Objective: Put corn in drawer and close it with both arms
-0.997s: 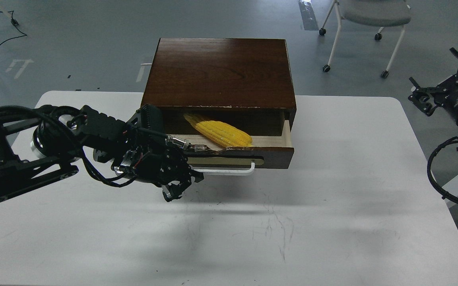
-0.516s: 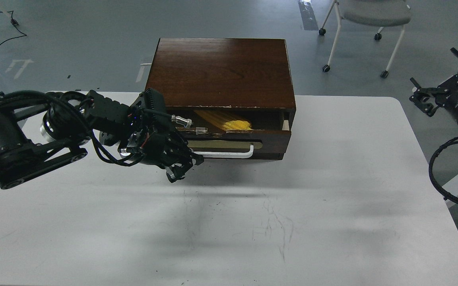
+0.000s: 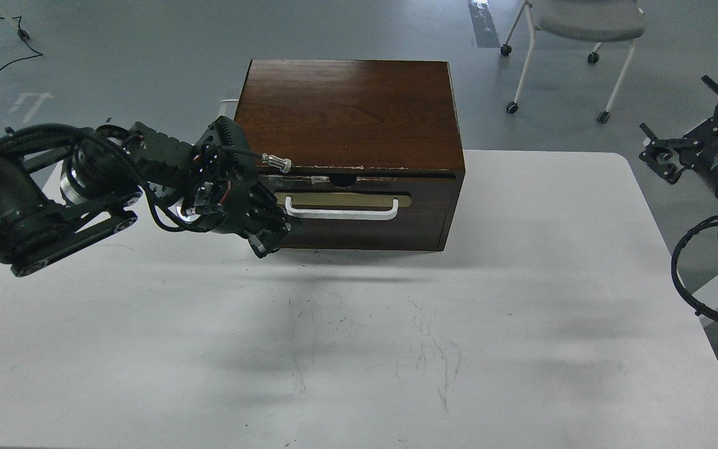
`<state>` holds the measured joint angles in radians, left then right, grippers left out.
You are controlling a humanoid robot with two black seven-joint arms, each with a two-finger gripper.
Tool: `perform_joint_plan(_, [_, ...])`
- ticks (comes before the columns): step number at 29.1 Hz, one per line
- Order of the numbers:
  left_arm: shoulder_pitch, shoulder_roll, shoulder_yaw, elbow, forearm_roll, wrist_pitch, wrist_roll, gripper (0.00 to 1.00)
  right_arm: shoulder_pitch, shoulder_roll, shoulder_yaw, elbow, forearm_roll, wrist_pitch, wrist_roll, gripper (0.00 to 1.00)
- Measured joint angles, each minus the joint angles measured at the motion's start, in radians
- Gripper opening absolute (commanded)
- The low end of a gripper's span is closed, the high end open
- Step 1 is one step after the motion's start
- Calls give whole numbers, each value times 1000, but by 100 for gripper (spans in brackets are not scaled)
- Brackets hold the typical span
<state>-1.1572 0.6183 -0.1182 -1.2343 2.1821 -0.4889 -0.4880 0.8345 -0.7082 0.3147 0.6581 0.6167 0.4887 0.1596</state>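
The drawer [image 3: 359, 212] of the dark brown wooden box [image 3: 346, 112] is pushed in flush, and its white bar handle [image 3: 340, 213] faces me. The corn is hidden inside. My left gripper [image 3: 264, 242] is at the left end of the drawer front, just left of and below the handle. Its fingers are together and hold nothing. My right gripper [image 3: 657, 153] hangs in the air off the table's right edge, far from the box. Its fingers look spread and it is empty.
The box stands at the back middle of the white table [image 3: 396, 349]. A grey chair on castors [image 3: 577, 37] stands on the floor behind, to the right. Black cables [image 3: 695, 274] loop beside the right arm.
The drawer went from half open, with the corn showing, to shut. My left gripper moved back with the drawer front. The right arm stayed still.
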Motion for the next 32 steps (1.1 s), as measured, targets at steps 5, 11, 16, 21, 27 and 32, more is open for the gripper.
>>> perform_joint_plan(5, [0, 0, 0, 14, 0, 0, 0, 0, 0, -2, 0, 0, -1, 0, 0, 100])
perform_joint_plan(11, [0, 0, -1, 22, -1, 0, -1, 0, 0, -4, 0, -7, -2, 0, 0, 100])
perform_joint_plan(16, [-1, 2, -3, -8, -1, 0, -1, 0, 0, -5, 1, -8, -2, 0, 0, 100])
perform_joint_plan(21, [-1, 14, -3, -30, -1, 0, -1, 0, 0, -5, 0, -8, -2, 0, 0, 100])
perform_joint_plan(27, [9, 82, -5, -34, -1, 1, -1, 0, -9, -6, 0, -8, -2, 0, 0, 100])
perform_joint_plan(32, [17, 172, -3, -33, 0, 1, -1, 6, -16, -7, 1, -11, -2, 0, 0, 100])
